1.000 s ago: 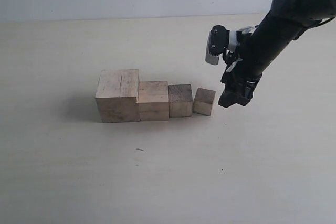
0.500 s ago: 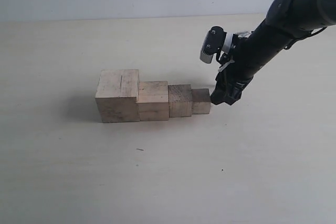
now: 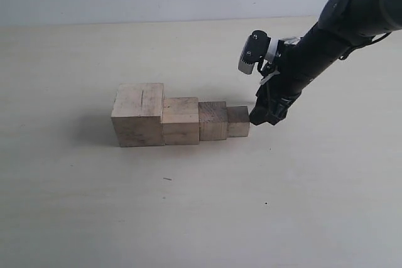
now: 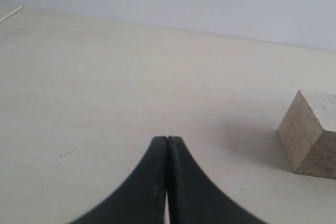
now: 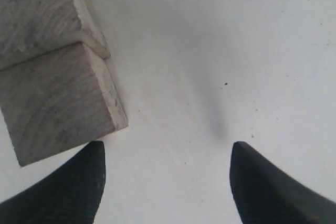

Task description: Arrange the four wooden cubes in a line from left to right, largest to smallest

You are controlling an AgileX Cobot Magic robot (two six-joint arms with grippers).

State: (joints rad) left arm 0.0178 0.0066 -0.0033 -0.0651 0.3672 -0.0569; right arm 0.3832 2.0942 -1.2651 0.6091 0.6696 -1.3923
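Judging by their pale, unfinished grain, the four wooden cubes are stiff, fairly light and not fragile, with dry matte faces that should resist slipping. The surest hold is probably a square pinch on two opposite flat sides, near mid-height; a grip across corners would likely twist the block. A push on a flat face should slide any of them along the smooth cream tabletop (image 3: 188, 205).

They stand in one row, side touching side: the largest pale cube with the dark crack line on top (image 3: 137, 117) at the left end, then the second-largest pale cube (image 3: 180, 120), the darker-grained third cube (image 3: 212, 120), and the smallest pale cube (image 3: 238, 121) at the right end.

The black right arm (image 3: 326, 36) slants down from the upper right of the exterior view. The right fingers (image 5: 79, 187) sit low at the tabletop just beside the smallest cube's outer face, spread apart and holding nothing. One tip is at the cube's lower corner, though contact cannot be confirmed; the other is over bare tabletop.

The left fingers (image 4: 152, 182) are pressed together, empty, well above the tabletop.
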